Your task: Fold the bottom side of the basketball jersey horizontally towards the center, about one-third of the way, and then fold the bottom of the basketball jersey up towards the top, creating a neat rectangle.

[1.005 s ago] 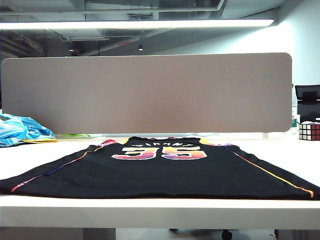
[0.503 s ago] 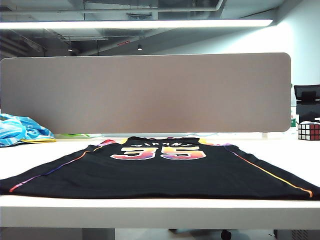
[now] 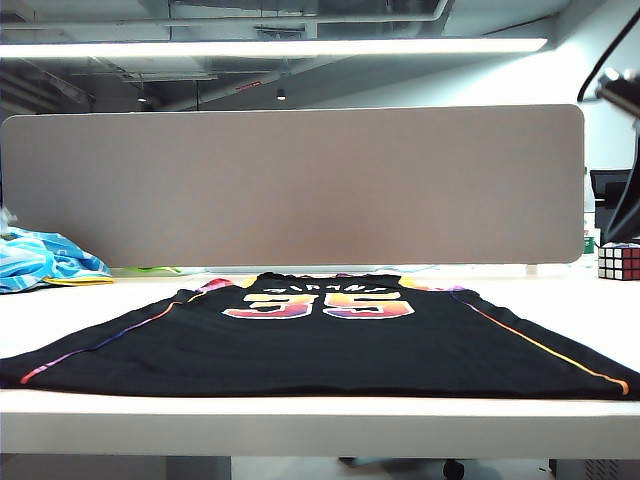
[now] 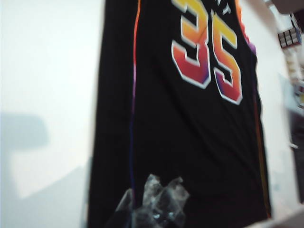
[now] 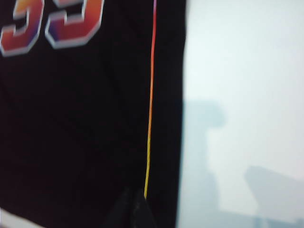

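Observation:
The black basketball jersey (image 3: 320,350) lies flat on the white table (image 3: 300,420), its number 35 facing up and its hem along the front edge. In the left wrist view my left gripper (image 4: 156,202) hovers above the jersey (image 4: 190,142) near the hem, beside one side stripe, with its tape-wrapped fingertips (image 4: 151,187) together and nothing in them. My right gripper (image 5: 134,205), shown by the right wrist view, hangs shut above the jersey (image 5: 85,118) at the end of the other side stripe. My right gripper's jaws show in the exterior view.
A grey partition (image 3: 300,185) stands behind the table. A light blue striped cloth (image 3: 40,260) is heaped at the back left. A Rubik's cube (image 3: 619,261) sits at the back right. Part of the right arm (image 3: 622,88) with a cable shows at the upper right edge.
Part of the right arm has come into the exterior view at the upper right edge, and a faint blur has appeared at the left edge. The jersey has not moved.

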Controlling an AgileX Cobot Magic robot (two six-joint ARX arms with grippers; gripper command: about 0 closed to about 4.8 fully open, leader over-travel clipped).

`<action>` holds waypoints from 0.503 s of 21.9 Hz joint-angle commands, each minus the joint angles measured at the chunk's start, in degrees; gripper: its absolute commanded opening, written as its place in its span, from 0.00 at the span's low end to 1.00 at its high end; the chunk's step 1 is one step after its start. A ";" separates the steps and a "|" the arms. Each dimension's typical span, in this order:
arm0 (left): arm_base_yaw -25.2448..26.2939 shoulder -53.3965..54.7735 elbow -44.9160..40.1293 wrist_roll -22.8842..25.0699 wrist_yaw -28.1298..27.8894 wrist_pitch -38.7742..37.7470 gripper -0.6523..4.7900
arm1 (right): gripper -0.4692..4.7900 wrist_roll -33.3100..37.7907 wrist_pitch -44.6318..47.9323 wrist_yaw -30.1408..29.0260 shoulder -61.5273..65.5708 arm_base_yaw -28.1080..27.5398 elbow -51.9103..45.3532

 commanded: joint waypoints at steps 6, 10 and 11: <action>0.24 9.31 0.31 4.48 0.37 -8.48 0.21 | 0.42 -1.81 -4.87 -5.03 7.74 -2.99 0.33; 0.20 9.29 0.33 4.98 -1.03 -8.87 0.37 | 0.42 -2.01 -5.18 -4.81 7.76 -2.99 0.33; -0.42 9.29 0.35 4.98 -1.60 -8.87 0.41 | 0.42 -2.23 -5.33 -4.81 7.78 -2.99 0.33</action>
